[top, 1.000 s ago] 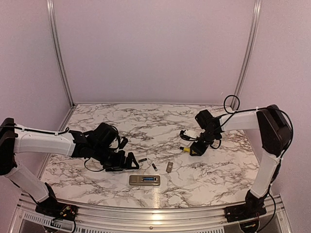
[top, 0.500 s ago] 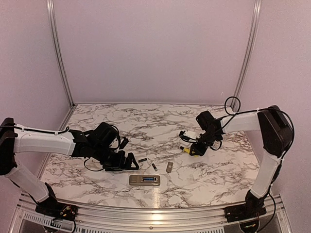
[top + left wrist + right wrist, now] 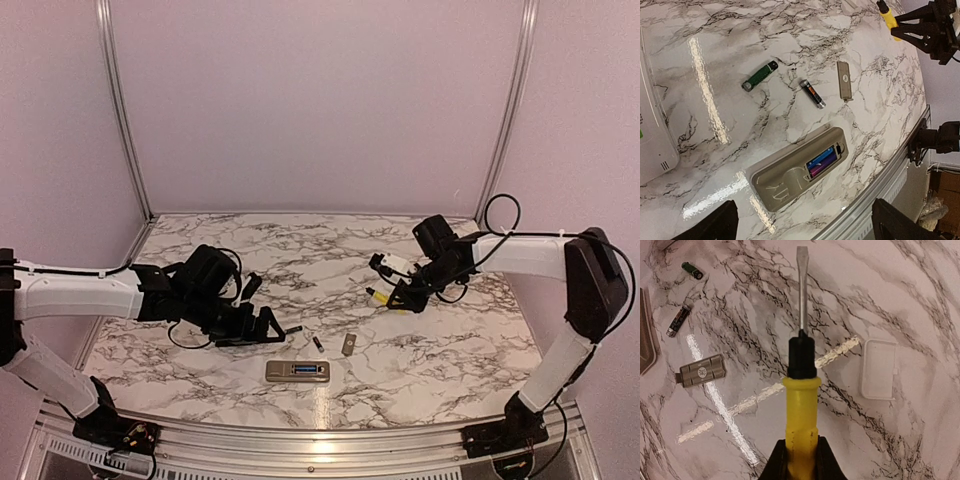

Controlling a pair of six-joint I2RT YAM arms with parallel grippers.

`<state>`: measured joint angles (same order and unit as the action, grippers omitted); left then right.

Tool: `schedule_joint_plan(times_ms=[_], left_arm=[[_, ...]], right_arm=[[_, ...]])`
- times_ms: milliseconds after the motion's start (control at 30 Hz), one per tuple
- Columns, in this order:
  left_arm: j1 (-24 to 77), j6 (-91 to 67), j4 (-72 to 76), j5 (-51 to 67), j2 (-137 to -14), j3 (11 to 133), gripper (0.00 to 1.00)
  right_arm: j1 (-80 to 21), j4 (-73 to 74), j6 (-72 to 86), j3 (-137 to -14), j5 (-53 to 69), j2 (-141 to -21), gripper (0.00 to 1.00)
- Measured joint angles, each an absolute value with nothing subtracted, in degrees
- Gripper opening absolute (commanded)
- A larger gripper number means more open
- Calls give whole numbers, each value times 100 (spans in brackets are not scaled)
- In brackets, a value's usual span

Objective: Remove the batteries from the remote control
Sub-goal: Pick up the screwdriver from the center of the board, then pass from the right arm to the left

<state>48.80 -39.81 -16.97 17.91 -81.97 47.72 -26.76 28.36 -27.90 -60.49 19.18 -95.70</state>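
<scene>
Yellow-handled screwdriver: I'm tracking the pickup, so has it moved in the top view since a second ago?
Yes. The yellow-handled screwdriver, held by the right tool, has shifted slightly toward the back wall, away from the small flat grey cover plate.

In my right wrist view, my right pincer (image 3: 801,460) and the bottom edge hide the end of the screwdriver (image 3: 801,405); the left edge crops the remote (image 3: 646,335).
</scene>
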Motion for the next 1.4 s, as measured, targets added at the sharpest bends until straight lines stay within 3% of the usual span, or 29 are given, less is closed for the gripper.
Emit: schedule_joint_plan(times_ms=[800, 1400], left_arm=[[4757, -3854, -1201, 2786, -6869, 4882, 86], [4744, -4482, -451, 3258, -7806, 6195, 67]], right_arm=[[-3594, 2797, -1881, -5778, 2464, -7387, 0], [-4681, 2790, -1496, -5927, 2165, -7070, 0]])
